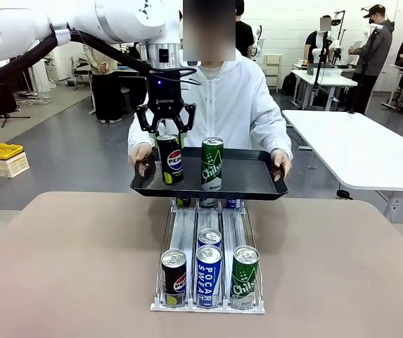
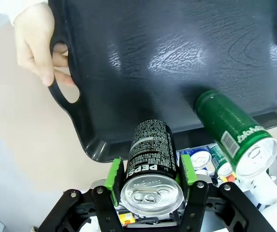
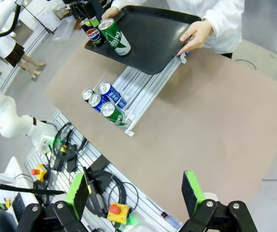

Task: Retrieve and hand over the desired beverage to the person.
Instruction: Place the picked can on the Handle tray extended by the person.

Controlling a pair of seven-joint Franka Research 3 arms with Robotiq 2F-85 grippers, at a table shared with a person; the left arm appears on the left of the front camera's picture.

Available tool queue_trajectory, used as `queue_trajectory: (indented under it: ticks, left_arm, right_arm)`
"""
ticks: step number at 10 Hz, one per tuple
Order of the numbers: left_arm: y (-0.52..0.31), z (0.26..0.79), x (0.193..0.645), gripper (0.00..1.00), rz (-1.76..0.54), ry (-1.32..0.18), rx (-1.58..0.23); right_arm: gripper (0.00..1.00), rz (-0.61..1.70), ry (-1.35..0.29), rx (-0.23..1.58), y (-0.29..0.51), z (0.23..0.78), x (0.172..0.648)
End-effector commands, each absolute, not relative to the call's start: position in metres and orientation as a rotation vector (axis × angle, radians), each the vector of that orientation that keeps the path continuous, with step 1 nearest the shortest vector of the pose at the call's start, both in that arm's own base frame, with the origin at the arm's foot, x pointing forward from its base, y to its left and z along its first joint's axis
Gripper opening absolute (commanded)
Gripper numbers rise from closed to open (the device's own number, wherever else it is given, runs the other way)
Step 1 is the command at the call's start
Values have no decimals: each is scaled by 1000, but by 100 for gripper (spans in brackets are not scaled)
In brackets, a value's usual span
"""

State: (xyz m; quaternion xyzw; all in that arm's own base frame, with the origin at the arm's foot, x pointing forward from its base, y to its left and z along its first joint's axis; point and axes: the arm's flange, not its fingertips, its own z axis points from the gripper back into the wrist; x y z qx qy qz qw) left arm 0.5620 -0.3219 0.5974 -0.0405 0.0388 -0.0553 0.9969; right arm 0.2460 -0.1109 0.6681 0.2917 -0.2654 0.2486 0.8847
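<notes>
A: What's hard to see here?

B: In the front view the lid of the Pepsi can (image 1: 170,160) shows between the left pincer's fingers, but the grip itself is small there. The left wrist view settles it: both green pads (image 2: 114,175) press the can's sides near its top, so that pincer is clamped on the Pepsi can. Whether the can's base touches the tray (image 1: 247,176) I can't tell; the can's own body hides it.

A: And the person?

B: The person (image 1: 219,105) in the white jacket stands at the far side of the bench (image 1: 81,267), holding the black tray by both end handles. One hand (image 2: 39,43) shows in the left wrist view with fingers through the handle slot; the other is cut off at that picture's edge.

A: Which way does the Pepsi can point?

B: Upright, long axis vertical, lid up into the pincer, logo facing the front camera. It stands at the tray's left part, just beside a green can (image 1: 212,163), also upright, nearer the middle.

A: Anything below the tray?

B: A rack (image 1: 208,304) with sloped lanes sits on the bench. Four cans show at its near end: a Pepsi, two blue ones in the middle lane, a green one. The tray hides the rack's far end, where only bits of more cans peek out.

A: The right pincer?

B: The right pincer (image 3: 137,192) hangs high over the bench's edge, jaws spread wide, nothing between them.
</notes>
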Motion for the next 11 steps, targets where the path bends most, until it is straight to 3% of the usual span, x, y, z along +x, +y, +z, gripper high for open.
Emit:
queue_trajectory:
  ticks: [1, 11]
  left_arm:
    - [-334, 616, 580, 58, -132, 52, -75]
    - [-348, 561, 614, 58, -106, 127, 34]
  right_arm:
    - [100, 538, -560, 628, -110, 669, 248]
    - [100, 538, -560, 628, -110, 669, 248]
